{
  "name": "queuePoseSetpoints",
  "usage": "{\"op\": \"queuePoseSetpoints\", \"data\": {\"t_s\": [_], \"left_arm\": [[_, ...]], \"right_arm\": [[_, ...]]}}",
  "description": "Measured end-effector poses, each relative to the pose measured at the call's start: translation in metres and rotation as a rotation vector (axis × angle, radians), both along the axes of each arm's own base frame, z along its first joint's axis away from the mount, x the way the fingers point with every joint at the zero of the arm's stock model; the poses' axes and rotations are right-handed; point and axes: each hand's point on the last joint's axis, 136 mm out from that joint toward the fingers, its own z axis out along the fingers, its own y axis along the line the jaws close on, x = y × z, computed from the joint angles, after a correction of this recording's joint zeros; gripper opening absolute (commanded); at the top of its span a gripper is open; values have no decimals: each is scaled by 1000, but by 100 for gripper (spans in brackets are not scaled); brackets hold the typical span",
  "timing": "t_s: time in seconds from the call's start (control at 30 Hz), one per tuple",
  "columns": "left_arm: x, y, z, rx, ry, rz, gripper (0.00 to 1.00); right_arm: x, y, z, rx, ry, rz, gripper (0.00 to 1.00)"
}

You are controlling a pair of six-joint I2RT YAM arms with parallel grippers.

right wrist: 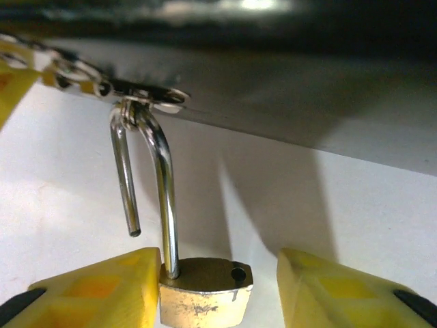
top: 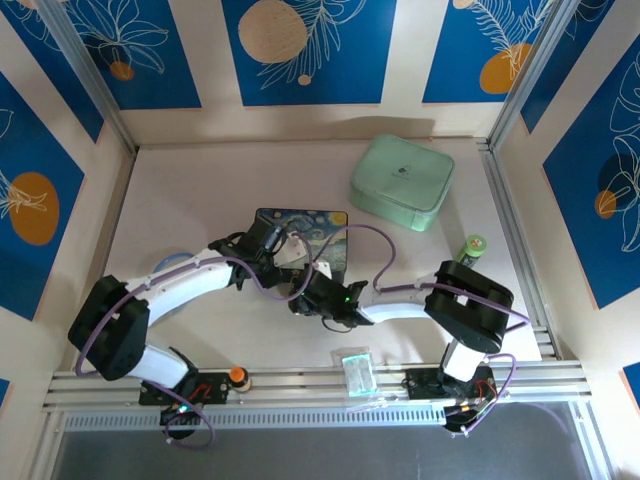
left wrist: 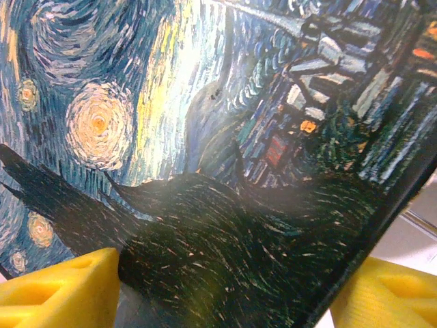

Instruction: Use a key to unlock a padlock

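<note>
Right gripper (right wrist: pixel 217 277): half open, straddling small brass padlock (right wrist: pixel 205 297), one finger touching it
Silver shackle (right wrist: pixel 162 164): hanging unlatched, one leg free
Left gripper (left wrist: pixel 235 290): straddling swirl-painted blue box (left wrist: pixel 205 137); cannot tell whether gripping

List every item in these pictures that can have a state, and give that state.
padlock: unlocked, one shackle leg free, hanging from the box's clasp
painted box: lid down
mint case: closed
left gripper: open, straddling the painted box
right gripper: open, either side of the padlock body
</note>
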Motion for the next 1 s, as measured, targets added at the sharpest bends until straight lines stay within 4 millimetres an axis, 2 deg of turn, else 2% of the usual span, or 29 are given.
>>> {"op": "queuePoseSetpoints", "data": {"t_s": [0.23,0.47,0.57,0.6,0.8,1.0], "left_arm": [[-1,0,0,-11,6,7,70],[-3,-3,0,-39,16,24,64],[-5,-7,0,-51,20,27,62],[-6,-8,0,-57,21,25,59],[-18,-24,1,-87,26,3,58],[-29,-35,1,-90,24,15,44]], "right_arm": [[0,0,-2,-38,-4,-7,30],[0,-2,-2,-32,-1,-23,30],[0,-11,-2,-28,-3,-37,30],[-1,-14,-2,-22,-4,-40,30],[-7,-32,-1,29,-6,-44,28],[-9,-43,1,72,2,-39,24]]}}
